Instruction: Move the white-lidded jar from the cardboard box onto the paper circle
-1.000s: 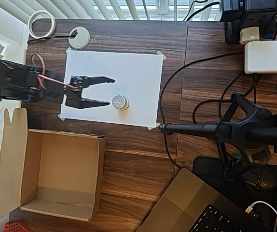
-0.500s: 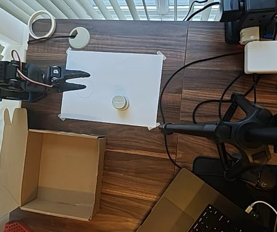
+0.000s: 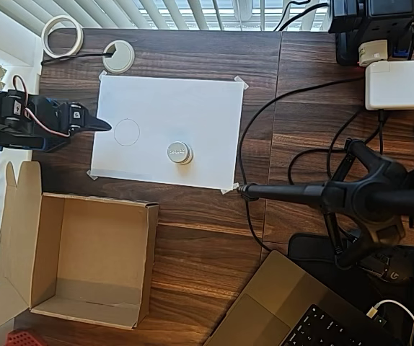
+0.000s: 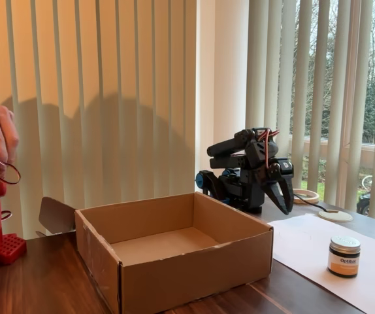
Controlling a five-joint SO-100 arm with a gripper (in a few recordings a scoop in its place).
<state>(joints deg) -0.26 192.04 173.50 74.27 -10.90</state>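
The small round white-lidded jar [image 3: 179, 153] with dark sides stands upright on the white paper sheet [image 3: 192, 108], toward its near edge, beside the thin pencil-drawn paper circle [image 3: 127, 132] and apart from it; the fixed view shows what the overhead one cannot, the jar's [image 4: 344, 256] dark side and pale label; the overhead view alone shows the circle plainly. My black pincer [image 3: 99, 125] rests at the sheet's left edge, jaws drawn together on nothing, tip short of the circle; in the fixed view it [image 4: 285, 204] hangs pointing down behind the box. Bare paper lies open between pincer, circle and jar. The large brown cardboard box [image 3: 19, 238] sits with nothing inside it at the tabletop's near left corner, its flaps cut by the picture edge. The lid's lettering is too faint to read.
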